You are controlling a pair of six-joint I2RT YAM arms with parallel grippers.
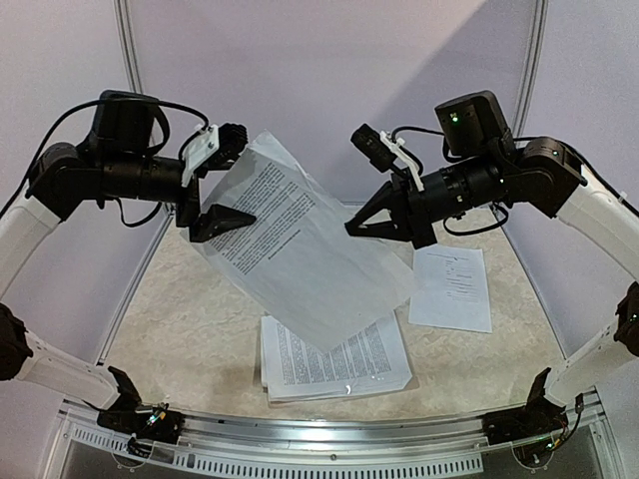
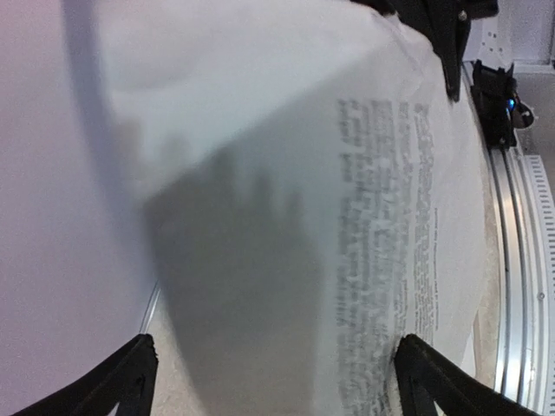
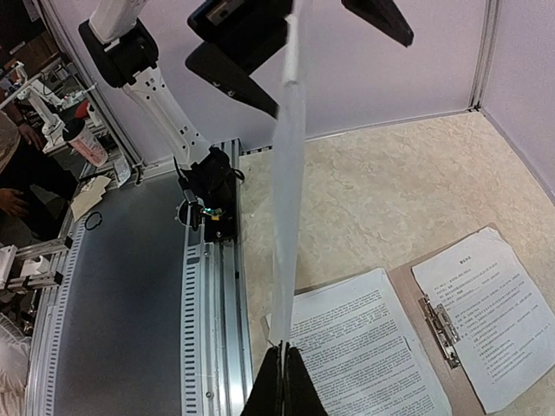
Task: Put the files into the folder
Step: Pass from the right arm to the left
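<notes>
Plainly, one sheet (image 1: pixel 300 249) of the files hangs tilted in the air above the surface (image 1: pixel 190 329), spanning the space between the two arms. The right gripper (image 1: pixel 351 228) has its jaws closed flat on the sheet's right edge; in the right wrist view the paper rises edge-on from that pinch and bows a little. The left gripper (image 1: pixel 235 218) stands at the opposite edge with its jaws spread wide. In the left wrist view the paper fills the space ahead of them, and nothing on that side grips it. Below, the folder (image 3: pixel 404 286) lies open on the surface beside the rail (image 3: pixel 212 329), showing tan around a metal clip (image 3: pixel 438 322). A stack (image 1: pixel 334 359) of printed files lies at one side of the clip and a single sheet (image 1: pixel 454 289) at the other. The paper is light, thin and floppy, so a sheet held at one edge will likely sag, swing and catch the air as it moves. A second hold on the far edge or corner would keep it taut enough to lay flat. Only a margin needs pinching, gently, since a hard pull between two grips could crease or tear it. Sheets lying flat in the stack would be hardest to lift, and a free corner looks the best place to start.
</notes>
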